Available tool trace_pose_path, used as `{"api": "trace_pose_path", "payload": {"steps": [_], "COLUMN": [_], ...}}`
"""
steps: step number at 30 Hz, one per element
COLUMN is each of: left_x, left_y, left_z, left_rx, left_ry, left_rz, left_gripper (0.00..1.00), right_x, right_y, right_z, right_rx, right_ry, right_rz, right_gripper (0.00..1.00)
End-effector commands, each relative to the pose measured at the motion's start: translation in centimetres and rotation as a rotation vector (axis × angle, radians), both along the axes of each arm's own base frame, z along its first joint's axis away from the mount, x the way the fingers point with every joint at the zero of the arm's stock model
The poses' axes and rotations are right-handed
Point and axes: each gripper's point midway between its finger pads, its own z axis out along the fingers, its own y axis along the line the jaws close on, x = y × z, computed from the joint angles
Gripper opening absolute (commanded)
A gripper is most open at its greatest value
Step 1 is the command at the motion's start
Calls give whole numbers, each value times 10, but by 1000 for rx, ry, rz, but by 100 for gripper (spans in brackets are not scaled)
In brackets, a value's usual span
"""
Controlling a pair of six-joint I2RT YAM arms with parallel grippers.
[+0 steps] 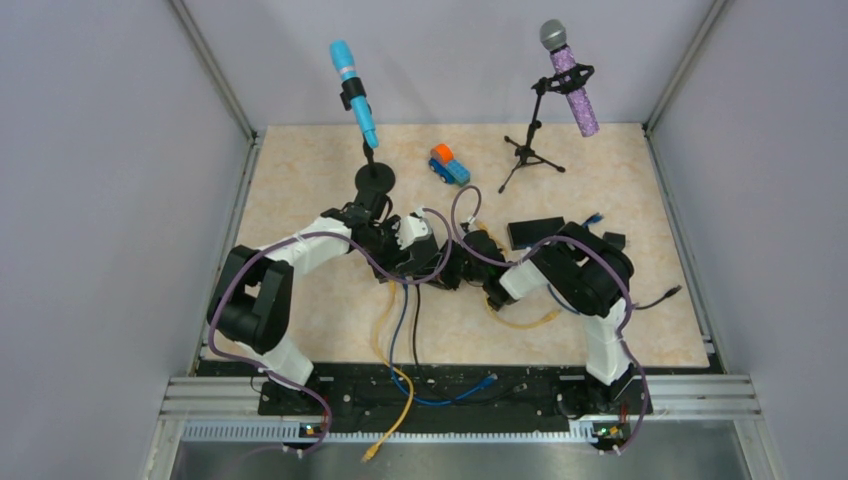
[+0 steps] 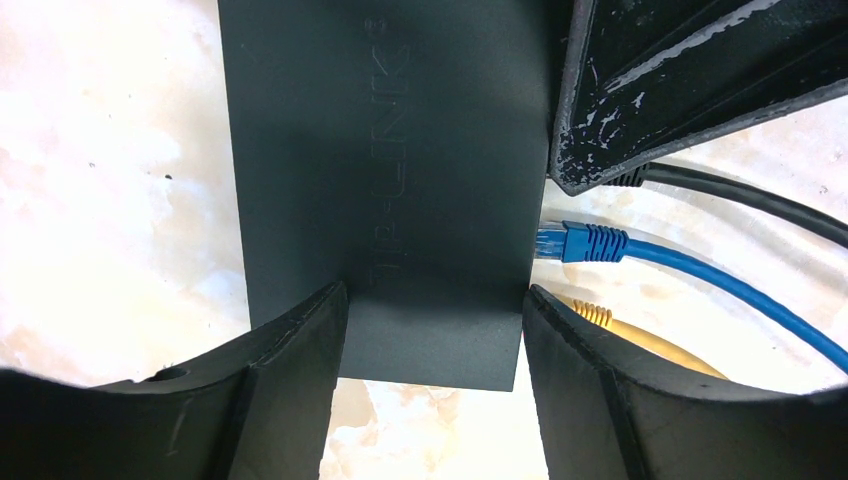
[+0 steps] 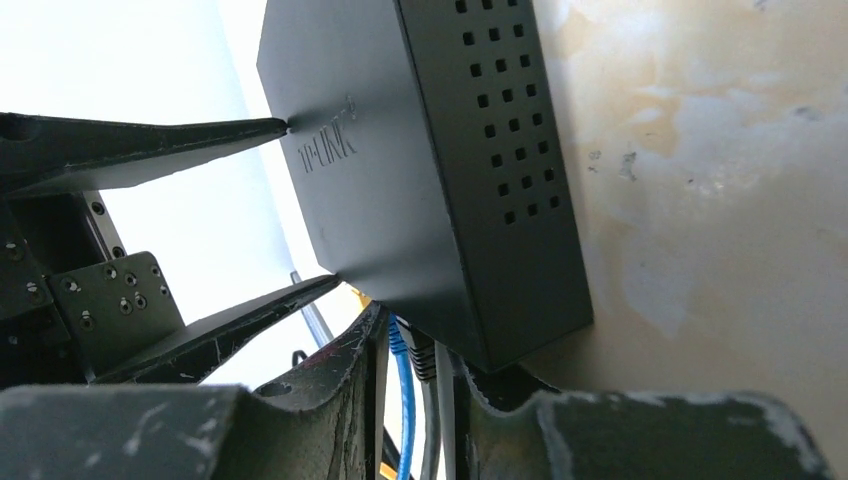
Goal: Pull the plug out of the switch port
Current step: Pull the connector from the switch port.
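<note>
The black TP-LINK switch lies on the marble table. My left gripper is part open over its near end, one finger on each side. A black plug, a blue plug and a yellow plug sit in the ports along its right side. My right gripper is nearly shut at that port side. The black plug, the blue cable and a grey cable run between its fingers, with a sliver of light beside them. In the top view both grippers meet mid-table and mostly hide the switch.
A blue microphone on a round stand and a purple microphone on a tripod stand at the back. A toy truck lies between them. Another black box sits behind the right arm. Yellow and blue cables trail over the front edge.
</note>
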Motion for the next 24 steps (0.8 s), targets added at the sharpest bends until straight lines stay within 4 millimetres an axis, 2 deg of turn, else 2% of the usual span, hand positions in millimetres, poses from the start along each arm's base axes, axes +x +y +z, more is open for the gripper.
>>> {"api": "trace_pose_path", "payload": {"steps": [1, 2, 5, 9, 15, 24], "left_x": [-26, -27, -27, -25, -21, -17], "left_y": [10, 10, 10, 11, 13, 10], "left_z": [-21, -21, -21, -21, -22, -22], "left_rx": [44, 44, 46, 51, 67, 49], "left_ry": [132, 136, 140, 129, 122, 142], "left_rz": [-11, -13, -15, -12, 10, 35], "left_gripper": [68, 67, 66, 67, 67, 67], "right_x": [9, 10, 9, 6, -3, -14], "right_y": [-5, -5, -6, -9, -16, -15], "right_z": [-10, -8, -3, -4, -17, -16], "right_rx": [16, 33, 76, 55, -85, -71], "right_ry": [7, 4, 2, -3, -3, -15], "right_rz": [-50, -57, -70, -54, 11, 61], "right_gripper": [22, 21, 11, 0, 0, 0]}}
